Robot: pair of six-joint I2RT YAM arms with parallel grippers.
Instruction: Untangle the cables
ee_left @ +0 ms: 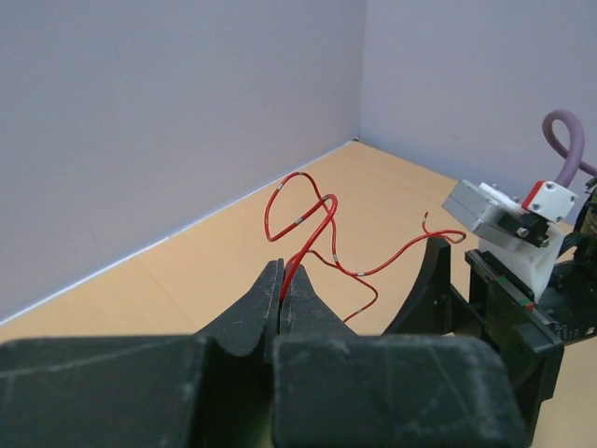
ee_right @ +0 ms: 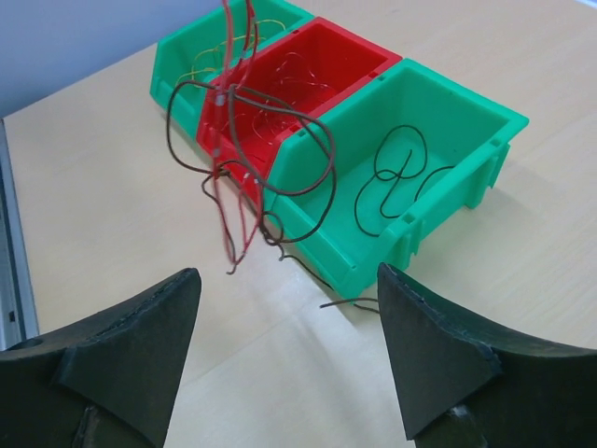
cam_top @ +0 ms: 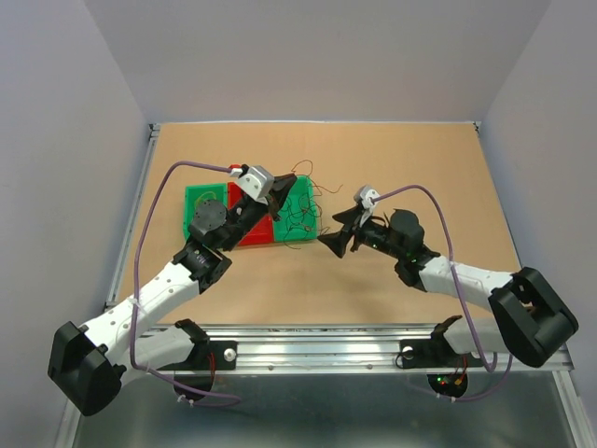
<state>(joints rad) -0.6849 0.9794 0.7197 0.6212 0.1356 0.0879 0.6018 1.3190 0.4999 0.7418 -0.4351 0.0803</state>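
Observation:
The cables [ee_right: 244, 154] hang as a loose tangle of thin brown and red wires in front of the bins, their lower ends trailing near the table. My left gripper [ee_left: 283, 278] is shut on a red wire [ee_left: 306, 224] of the tangle, which curls up past its tips. In the top view the left gripper [cam_top: 287, 184] is above the bins with the cables [cam_top: 304, 207] below it. My right gripper [ee_right: 289, 313] is open, well above the table just short of the tangle, nothing between its fingers. It sits to the right of the bins [cam_top: 336, 243].
Three joined bins stand on the table: a far green bin [ee_right: 177, 47], a red bin [ee_right: 359, 56] and a near green bin [ee_right: 466, 112]. A dark wire [ee_right: 392, 177] lies coiled in the near green bin. Thin wires also lie in the other two.

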